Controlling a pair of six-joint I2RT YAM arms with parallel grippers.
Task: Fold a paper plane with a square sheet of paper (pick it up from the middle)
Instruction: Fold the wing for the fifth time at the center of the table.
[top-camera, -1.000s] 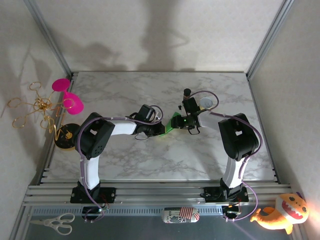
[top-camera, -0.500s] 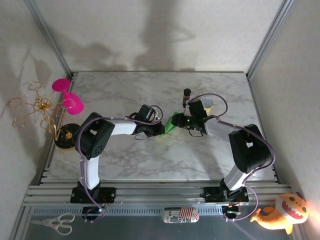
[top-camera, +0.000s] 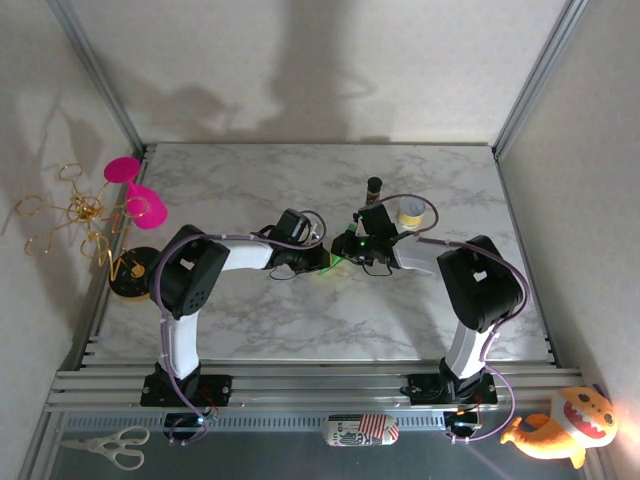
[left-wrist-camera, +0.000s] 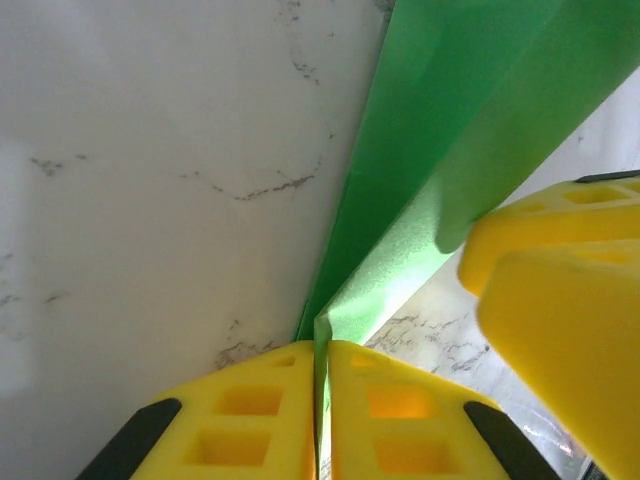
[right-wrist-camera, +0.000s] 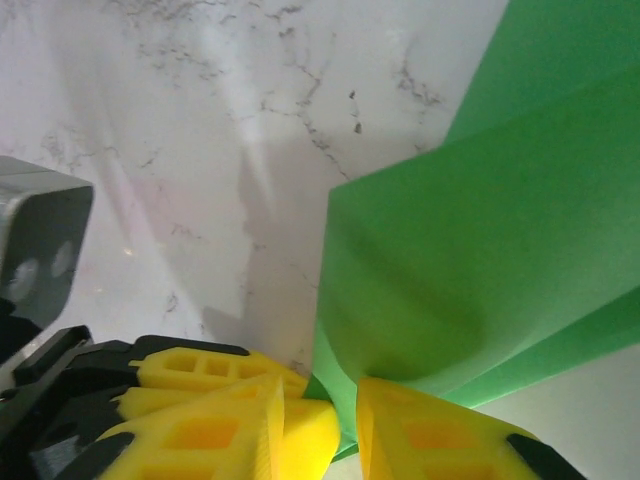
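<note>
1. Top external view: the sheet of paper (top-camera: 337, 263) sits over the marble table (top-camera: 250, 180), left of the tape roll (top-camera: 410, 211) and a little nearer the arm bases than the roll. It appears as a small, creased, bright green shape, not a flat square.
2. The left gripper (left-wrist-camera: 322, 395) is on the far side of the paper from the tape roll. In the left wrist view its two yellow fingers are pressed together, and the paper's lower edge is clamped in the seam between them. From that pinch the paper runs away as a folded strip with a long crease dividing a darker facet from a lighter one.
3. The right gripper (right-wrist-camera: 345, 430) lies between the tape roll and the paper. In the right wrist view its fingers stand on either side of a folded corner with a narrow gap between them, and the green fold dips into that gap. Whether the fingers are actually pressing the paper cannot be told (in the left wrist view one of them does touch the paper's edge).
4. The two grippers are just beside each other, meeting at the paper.
5. A small dark upright cylinder (top-camera: 374, 187) stands just left of the tape roll and slightly farther back, apart from the paper.
</note>
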